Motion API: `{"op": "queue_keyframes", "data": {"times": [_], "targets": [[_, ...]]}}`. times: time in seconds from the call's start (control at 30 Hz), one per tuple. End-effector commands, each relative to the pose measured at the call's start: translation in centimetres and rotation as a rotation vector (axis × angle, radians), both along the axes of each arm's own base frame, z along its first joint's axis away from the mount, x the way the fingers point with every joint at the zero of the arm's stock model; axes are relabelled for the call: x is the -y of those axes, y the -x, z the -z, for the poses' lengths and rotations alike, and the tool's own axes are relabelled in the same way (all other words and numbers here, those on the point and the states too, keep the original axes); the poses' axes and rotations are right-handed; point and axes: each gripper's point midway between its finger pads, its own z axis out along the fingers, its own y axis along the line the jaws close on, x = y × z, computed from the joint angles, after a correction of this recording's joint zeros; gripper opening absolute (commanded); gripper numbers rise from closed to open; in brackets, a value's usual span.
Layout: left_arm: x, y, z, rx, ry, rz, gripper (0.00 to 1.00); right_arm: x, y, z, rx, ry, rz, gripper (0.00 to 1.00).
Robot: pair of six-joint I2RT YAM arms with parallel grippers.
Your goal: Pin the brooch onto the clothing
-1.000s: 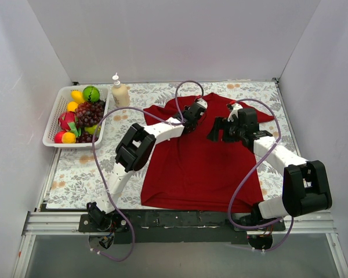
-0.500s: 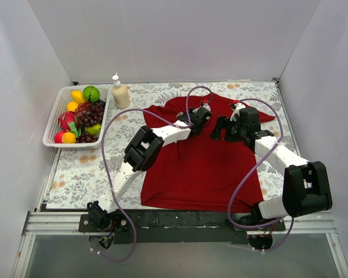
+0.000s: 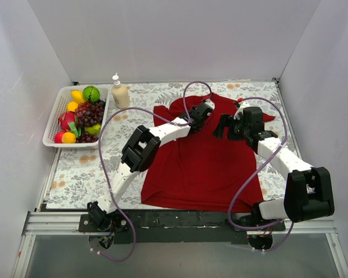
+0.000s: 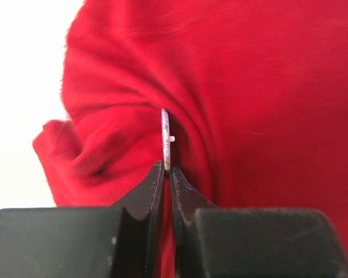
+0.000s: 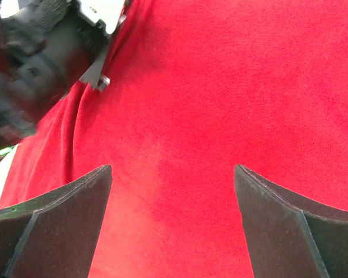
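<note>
Left wrist view: the left gripper point(image 4: 167, 171) is pinching the brooch point(image 4: 166, 136) by its lower edge between jaws drawn almost together at the centre of the frame. The thin silvery disc is standing upright and edge-on, a small white stub poking out to its right, right against a bunched fold of the dark red T-shirt point(image 4: 267, 87). In the right wrist view, the right gripper point(image 5: 173, 169) is hanging over smooth red fabric with jaws spread wide, gripping nothing. From above, the shirt is lying across the middle of the table point(image 3: 75, 168), both grippers sitting near its collar at upper centre. A fruit basket point(image 3: 53, 124) and a bottle point(image 3: 120, 92) are standing at upper left.
</note>
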Motion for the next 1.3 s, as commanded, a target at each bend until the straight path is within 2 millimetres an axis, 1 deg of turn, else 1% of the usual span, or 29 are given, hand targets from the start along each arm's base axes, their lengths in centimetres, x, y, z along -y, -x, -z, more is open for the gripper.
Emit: {"op": "queue_keyframes", "data": {"times": [0.0, 0.03, 0.07, 0.1, 0.13, 0.2, 0.23, 0.27, 0.3, 0.37, 0.4, 0.43, 0.47, 0.5, 0.57, 0.6, 0.67, 0.7, 0.83, 0.97, 1.0, 1.03, 1.13, 1.17, 1.27], "targets": [[4.9, 2.7, -3.6, -0.081, 0.283, 0.142, 0.0, 0.4, -0.5, -1.1, 0.039, 0.005, 0.013, 0.93], [5.0, 2.7, -5.1, -0.067, 0.328, 0.135, 0.0, 0.5, -0.4, -0.9, 0.035, 0.007, 0.012, 0.93], [4.8, 2.5, -5.4, -0.068, 0.349, 0.13, 0.0, 0.4, -0.4, -1.0, 0.036, 0.003, 0.009, 0.93], [4.9, 2.4, -6.2, -0.06, 0.382, 0.129, 0.0, 0.4, -0.4, -0.9, 0.033, 0.005, 0.008, 0.93], [4.8, 2.7, -6.9, -0.067, 0.411, 0.136, 0.0, 0.4, -0.4, -0.8, 0.032, 0.005, 0.006, 0.93], [4.3, 2.3, -8.0, -0.064, 0.483, 0.118, 0.0, 0.3, -0.3, -0.6, 0.027, 0.002, -0.001, 0.93], [4.0, 2.7, -7.5, -0.09, 0.504, 0.122, 0.0, 0.2, -0.4, -0.6, 0.028, 0.003, -0.003, 0.93], [3.5, 2.4, -8.9, -0.081, 0.553, 0.109, 0.0, 0.1, -0.3, -0.5, 0.025, 0.0, -0.012, 0.93], [3.4, 2.3, -9.4, -0.075, 0.587, 0.11, 0.0, 0.1, -0.4, -0.4, 0.023, 0.0, -0.011, 0.93], [2.5, 2.5, -10.1, -0.09, 0.64, 0.114, 0.0, 0.0, -0.4, -0.3, 0.02, 0.0, -0.02, 0.93], [2.4, 2.4, -10.8, -0.084, 0.682, 0.11, 0.0, 0.0, -0.4, -0.3, 0.021, 0.002, -0.023, 0.93], [1.9, 2.1, -11.2, -0.083, 0.704, 0.103, 0.0, -0.1, -0.4, -0.2, 0.02, 0.001, -0.026, 0.93], [1.7, 2.7, -11.5, -0.1, 0.728, 0.121, 0.0, -0.2, -0.4, -0.2, 0.019, -0.003, -0.031, 0.93], [1.7, 2.5, -12.1, -0.091, 0.76, 0.122, 0.0, -0.2, -0.4, -0.2, 0.023, -0.001, -0.036, 0.93], [1.3, 3.0, -12.0, -0.104, 0.79, 0.138, 0.0, -0.4, -0.4, -0.2, 0.024, -0.003, -0.046, 0.93], [1.3, 3.0, -13.1, -0.087, 0.816, 0.153, 0.0, -0.5, -0.4, -0.2, 0.024, -0.007, -0.051, 0.93], [1.0, 3.0, -13.4, -0.086, 0.833, 0.147, 0.0, -0.6, -0.5, -0.2, 0.029, -0.012, -0.06, 0.92], [1.2, 3.4, -13.8, -0.096, 0.854, 0.172, 0.0, -0.7, -0.5, -0.2, 0.03, -0.014, -0.064, 0.92], [0.8, 3.8, -14.0, -0.108, 0.87, 0.175, 0.0, -1.3, -0.7, -0.3, 0.038, -0.024, -0.081, 0.92], [0.6, 4.1, -14.2, -0.109, 0.877, 0.175, 0.0, -2.2, -1.1, -0.8, 0.061, -0.028, -0.12, 0.91], [0.7, 3.9, -14.7, -0.092, 0.892, 0.182, 0.0, -2.4, -1.1, -0.8, 0.06, -0.027, -0.125, 0.91], [0.6, 3.9, -14.7, -0.094, 0.895, 0.181, 0.0, -2.6, -1.7, -1.4, 0.094, -0.032, -0.13, 0.91], [0.3, 4.0, -14.6, -0.097, 0.902, 0.175, 0.0, -3.5, -2.3, -2.3, 0.128, -0.041, -0.158, 0.91], [0.2, 4.1, -15.0, -0.095, 0.91, 0.181, 0.0, -3.9, -2.3, -2.3, 0.128, -0.043, -0.168, 0.91], [0.2, 4.3, -15.3, -0.102, 0.928, 0.189, 0.0, -4.7, -2.8, -3.0, 0.159, -0.051, -0.195, 0.9]]}}
